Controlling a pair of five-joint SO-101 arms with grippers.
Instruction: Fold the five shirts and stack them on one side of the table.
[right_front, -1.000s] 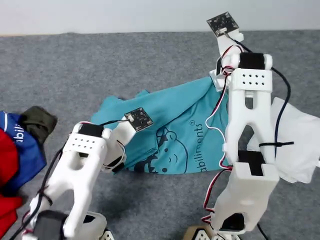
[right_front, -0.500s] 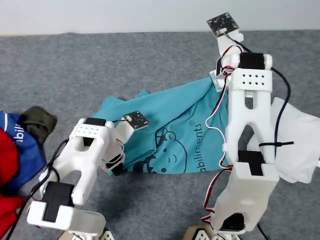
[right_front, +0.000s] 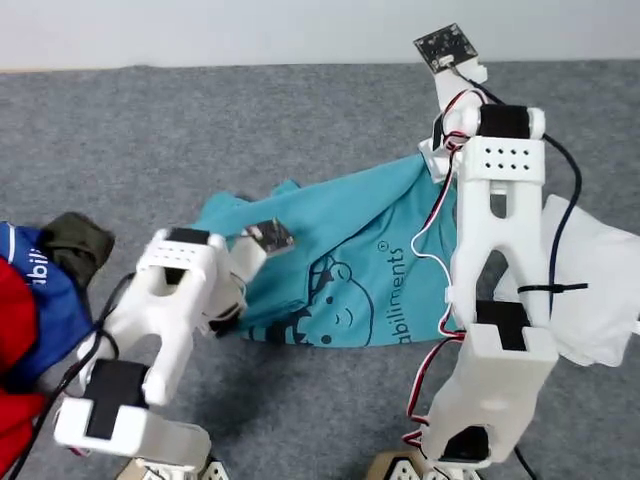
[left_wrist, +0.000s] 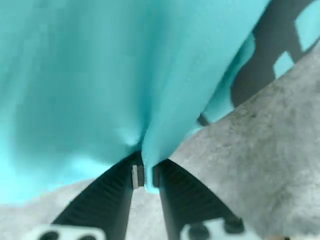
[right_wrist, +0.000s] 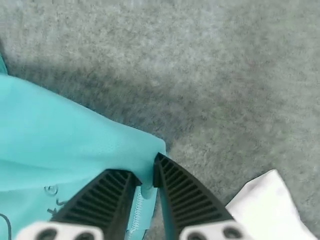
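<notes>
Teal shirt spread on grey table, left gripper pinched tight on its near edge, right gripper clamped on its far corner, white shirt just beside.

The teal shirt was soft matt cloth, the table rough grey carpet-like weave, the left arm and right arm smooth white plastic.

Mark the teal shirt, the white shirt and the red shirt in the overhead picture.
teal shirt (right_front: 340, 220), high view, on the plain fabric above the printed bear.
white shirt (right_front: 605, 275), high view, on the flat middle of the cloth.
red shirt (right_front: 12, 330), high view, on the bunched fabric at the picture's edge.
</notes>
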